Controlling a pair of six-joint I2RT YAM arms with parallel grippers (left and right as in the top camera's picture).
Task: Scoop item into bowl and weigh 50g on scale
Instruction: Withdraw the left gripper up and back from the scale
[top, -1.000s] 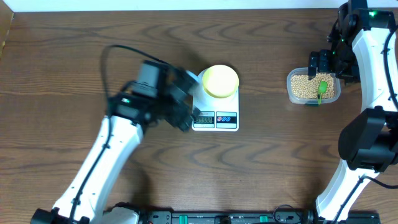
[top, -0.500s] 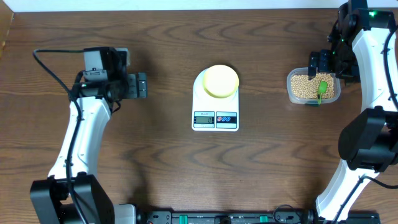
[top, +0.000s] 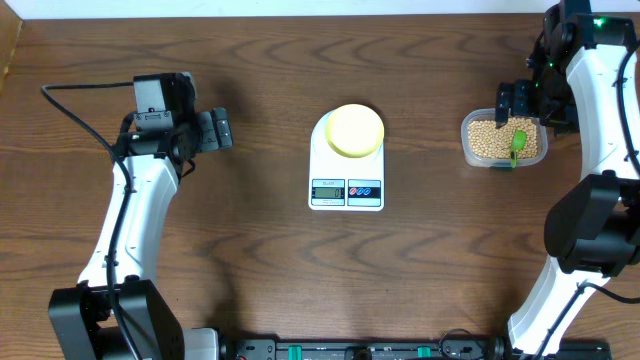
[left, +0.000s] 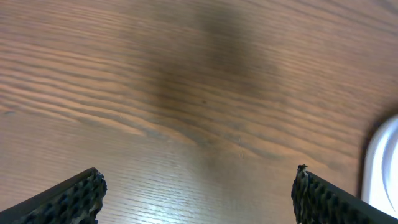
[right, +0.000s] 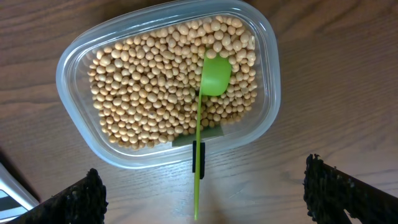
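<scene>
Many tan beans fill one clear plastic container on the right side of the table. One green scoop lies in them, its handle crossing the rim. My right fingers hang just above that container, spread wide and gripping nothing, with the right arm reaching in along the table's right edge. One pale yellow bowl sits on one white scale at the table's middle. My left arm extends forward on the left. My left fingers are released, pointing toward the scale and well apart from it.
</scene>
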